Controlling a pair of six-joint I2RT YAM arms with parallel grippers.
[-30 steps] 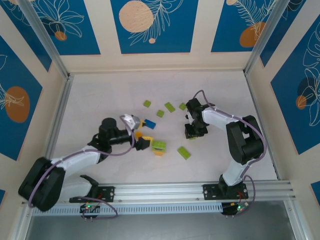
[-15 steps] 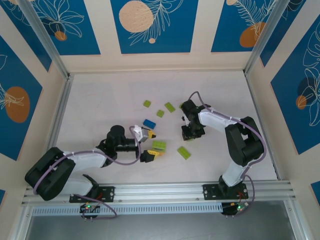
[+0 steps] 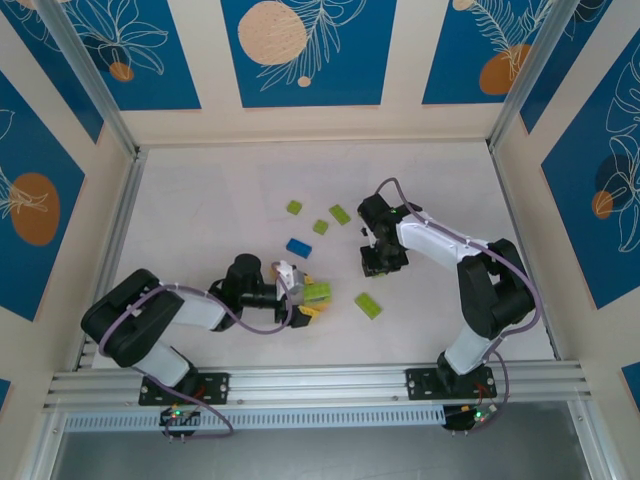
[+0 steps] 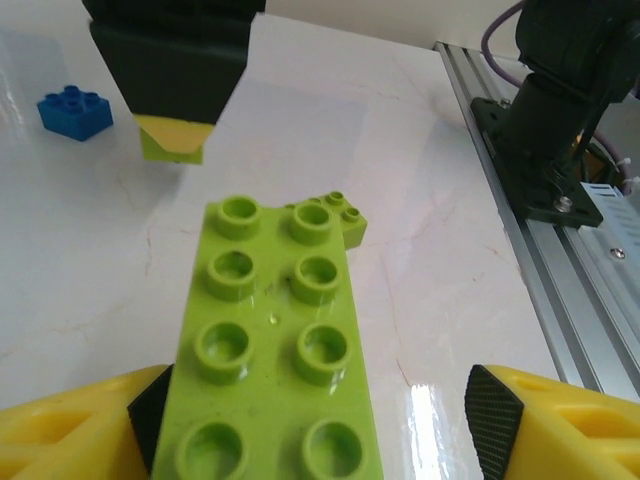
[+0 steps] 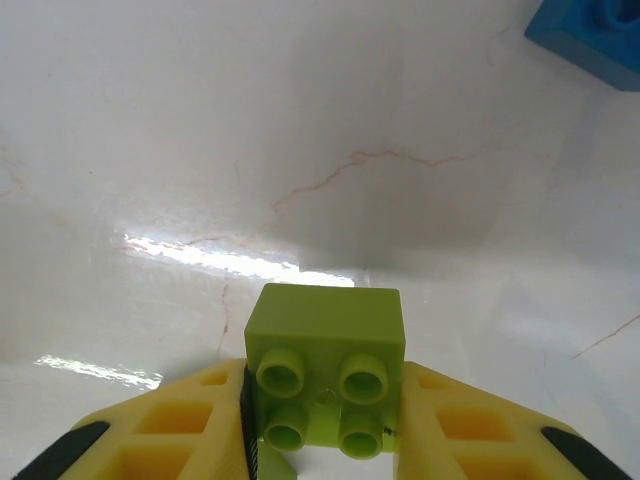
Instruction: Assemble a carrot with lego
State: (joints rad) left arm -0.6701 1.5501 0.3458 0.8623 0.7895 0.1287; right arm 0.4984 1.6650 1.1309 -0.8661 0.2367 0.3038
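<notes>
A long lime lego brick point(image 4: 275, 370) sits on top of a stack between the fingers of my left gripper point(image 4: 320, 425). The left finger point(image 4: 150, 425) is against it and the right finger point(image 4: 495, 410) stands apart, so the jaws are open. From above, this brick point(image 3: 319, 291) has an orange piece point(image 3: 314, 309) at its near edge, with the left gripper point(image 3: 300, 294) beside it. My right gripper point(image 3: 382, 262) is shut on a small lime brick point(image 5: 325, 365), held just above the table. The right gripper point(image 5: 325, 405) has a finger on each side of it.
A blue brick point(image 3: 298, 247) lies behind the left gripper. Loose lime bricks sit at the back point(image 3: 294, 207), point(image 3: 320, 227), point(image 3: 340, 213) and another to the right front point(image 3: 368, 305). The metal rail point(image 3: 320, 380) runs along the near edge.
My left arm has dropped and swung toward the near edge, bringing its gripper around the long lime brick with the jaws narrowing. My right gripper shifted slightly left with its brick.
</notes>
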